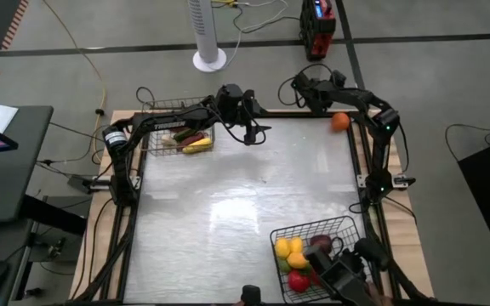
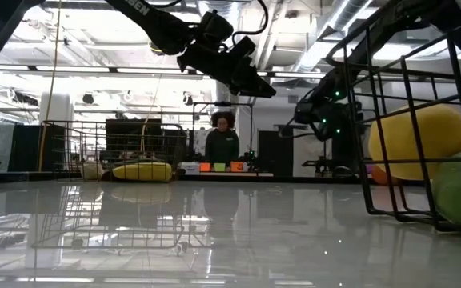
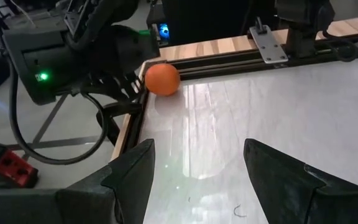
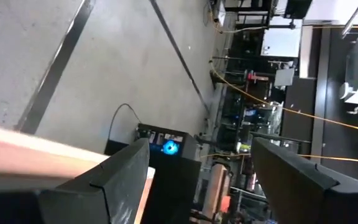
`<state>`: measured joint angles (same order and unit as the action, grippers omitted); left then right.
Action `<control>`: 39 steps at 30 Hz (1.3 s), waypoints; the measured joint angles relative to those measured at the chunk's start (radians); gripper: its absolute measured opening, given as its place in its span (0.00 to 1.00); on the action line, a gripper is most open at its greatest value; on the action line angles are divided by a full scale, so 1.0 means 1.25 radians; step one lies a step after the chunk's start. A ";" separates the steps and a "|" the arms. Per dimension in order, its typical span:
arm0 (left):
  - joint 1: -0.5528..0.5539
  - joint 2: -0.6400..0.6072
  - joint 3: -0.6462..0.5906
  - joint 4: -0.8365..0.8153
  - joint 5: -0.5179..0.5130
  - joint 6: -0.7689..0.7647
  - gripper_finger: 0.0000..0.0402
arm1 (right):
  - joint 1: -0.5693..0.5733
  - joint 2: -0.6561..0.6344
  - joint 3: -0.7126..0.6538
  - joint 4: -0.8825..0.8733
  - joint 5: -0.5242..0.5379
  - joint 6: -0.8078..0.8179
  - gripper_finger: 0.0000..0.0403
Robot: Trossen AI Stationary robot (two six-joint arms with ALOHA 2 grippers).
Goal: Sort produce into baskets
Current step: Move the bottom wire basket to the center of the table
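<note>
An orange ball [image 1: 339, 121] rests on the table at its far right corner; it also shows in the left wrist view [image 3: 162, 79]. My left gripper [image 1: 260, 132] hangs open and empty above the far middle of the table, its fingers [image 3: 132, 171] pointing toward the orange. My right gripper [image 1: 302, 87] is open and empty beyond the table's far edge, left of the orange, facing the floor [image 4: 201, 180]. A wire basket [image 1: 177, 127] at the far left holds yellow and dark long pieces. A second wire basket [image 1: 317, 246] at the near right holds yellow, red, green and maroon pieces.
A dark device [image 1: 343, 274] stands over the near right basket's near side. The table has a raised wooden and black rail edge [image 3: 229, 53]. A person [image 2: 223, 140] stands in the room beyond the far edge. A white fan base [image 1: 209, 59] stands on the floor.
</note>
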<state>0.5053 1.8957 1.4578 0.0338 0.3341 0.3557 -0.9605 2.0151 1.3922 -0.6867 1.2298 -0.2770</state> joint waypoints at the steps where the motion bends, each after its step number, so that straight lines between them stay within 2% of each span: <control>1: 0.000 0.000 0.000 -0.001 0.000 0.000 0.59 | 0.000 -0.003 0.000 -0.013 -0.002 0.004 0.77; 9: 0.000 0.000 0.000 -0.010 -0.002 0.012 0.59 | 0.001 -0.064 0.000 -0.056 -0.004 0.102 0.77; 16: 0.000 0.000 0.000 -0.016 -0.004 0.011 0.59 | 0.009 -0.146 0.000 -0.088 -0.099 0.195 0.77; 18: 0.000 0.000 0.000 -0.020 -0.004 0.011 0.59 | -0.005 -0.172 0.000 -0.116 -0.164 0.235 0.77; 22: 0.000 0.000 0.000 -0.020 -0.004 0.007 0.59 | -0.050 -0.193 0.000 -0.166 -0.365 0.287 0.77; 24: 0.000 0.000 0.000 -0.021 -0.004 0.006 0.59 | -0.062 -0.195 0.002 -0.182 -0.409 0.293 0.77; 33: 0.000 0.000 0.000 -0.020 -0.003 0.006 0.59 | -0.058 -0.194 0.063 -0.298 -0.421 0.311 0.77; 39: 0.000 0.000 0.000 -0.018 -0.003 0.006 0.59 | -0.054 -0.195 0.132 -0.440 -0.446 0.395 0.77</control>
<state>0.5056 1.8957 1.4578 0.0109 0.3298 0.3630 -1.0283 1.7718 1.5569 -1.2368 0.6720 0.2168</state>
